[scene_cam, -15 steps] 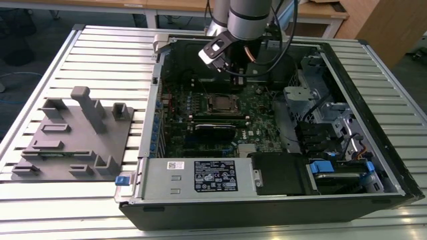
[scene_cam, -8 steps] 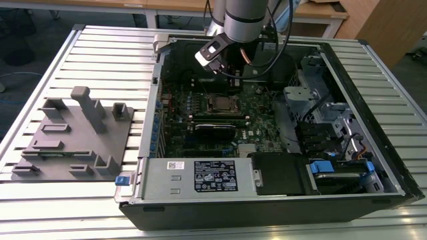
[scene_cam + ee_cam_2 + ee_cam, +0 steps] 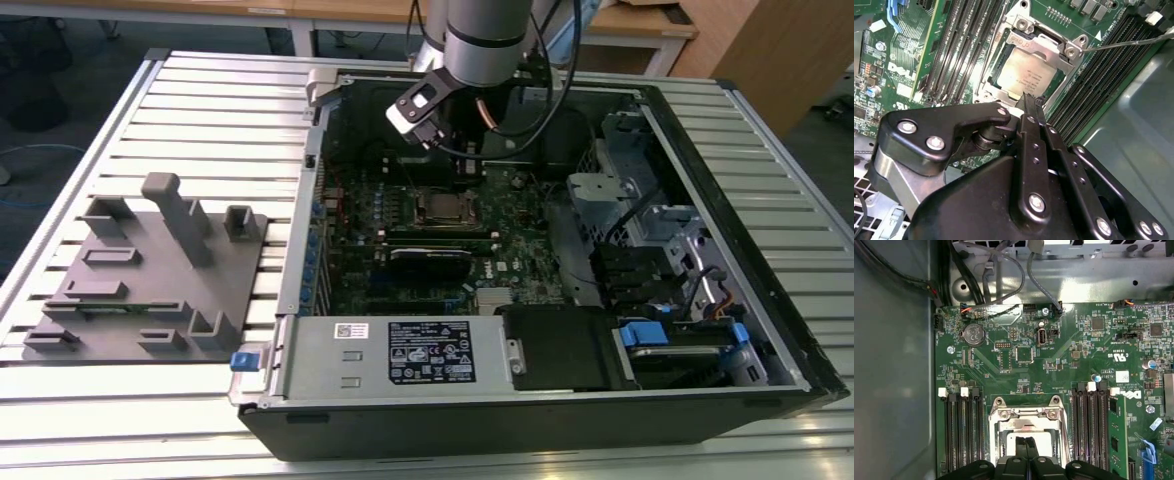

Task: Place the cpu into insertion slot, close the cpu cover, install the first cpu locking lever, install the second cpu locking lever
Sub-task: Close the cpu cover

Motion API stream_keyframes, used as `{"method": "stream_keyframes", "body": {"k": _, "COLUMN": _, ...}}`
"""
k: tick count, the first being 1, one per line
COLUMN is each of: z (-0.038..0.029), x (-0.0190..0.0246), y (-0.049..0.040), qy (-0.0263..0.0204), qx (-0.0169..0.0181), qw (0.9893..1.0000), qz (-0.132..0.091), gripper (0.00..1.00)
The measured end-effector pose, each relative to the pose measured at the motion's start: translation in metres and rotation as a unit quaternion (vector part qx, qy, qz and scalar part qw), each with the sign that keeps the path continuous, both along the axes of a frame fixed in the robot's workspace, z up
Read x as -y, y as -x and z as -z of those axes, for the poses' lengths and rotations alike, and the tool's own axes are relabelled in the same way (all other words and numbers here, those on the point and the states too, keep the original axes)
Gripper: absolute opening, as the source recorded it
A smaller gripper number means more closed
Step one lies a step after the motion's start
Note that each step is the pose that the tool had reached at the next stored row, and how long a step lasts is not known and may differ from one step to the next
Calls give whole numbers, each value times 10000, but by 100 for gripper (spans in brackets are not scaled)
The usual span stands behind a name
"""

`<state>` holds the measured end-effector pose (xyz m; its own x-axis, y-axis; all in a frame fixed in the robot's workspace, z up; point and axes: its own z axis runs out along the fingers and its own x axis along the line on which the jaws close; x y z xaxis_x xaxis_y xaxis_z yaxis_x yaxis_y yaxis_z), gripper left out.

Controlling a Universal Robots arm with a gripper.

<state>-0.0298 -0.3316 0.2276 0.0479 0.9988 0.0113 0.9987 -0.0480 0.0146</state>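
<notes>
Black metal gripper [image 3: 1030, 100] is hanging with its two slim fingers pressed flat together, pinching nothing, and its tip is sitting right at the near edge of the small square cpu with the dull silver-grey top [image 3: 1026, 75]; contact cannot be told. Just ahead of that tip, the cpu is lying in the metal-rimmed square insertion slot [image 3: 989, 82] of the green motherboard [image 3: 904, 75], with the thin shiny cut-out cpu cover [image 3: 1046, 46] lying flat over its edges. Beyond the cover, a thin bare steel lever rod [image 3: 1134, 42] is reaching away across the long black memory slots [image 3: 1094, 80].
</notes>
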Motion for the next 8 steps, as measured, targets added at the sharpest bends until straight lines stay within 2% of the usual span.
{"method": "stream_keyframes", "body": {"k": 8, "z": 7, "x": 0, "y": 42, "qy": 1, "qx": 0, "qw": 10000, "qz": 0, "gripper": 10}}
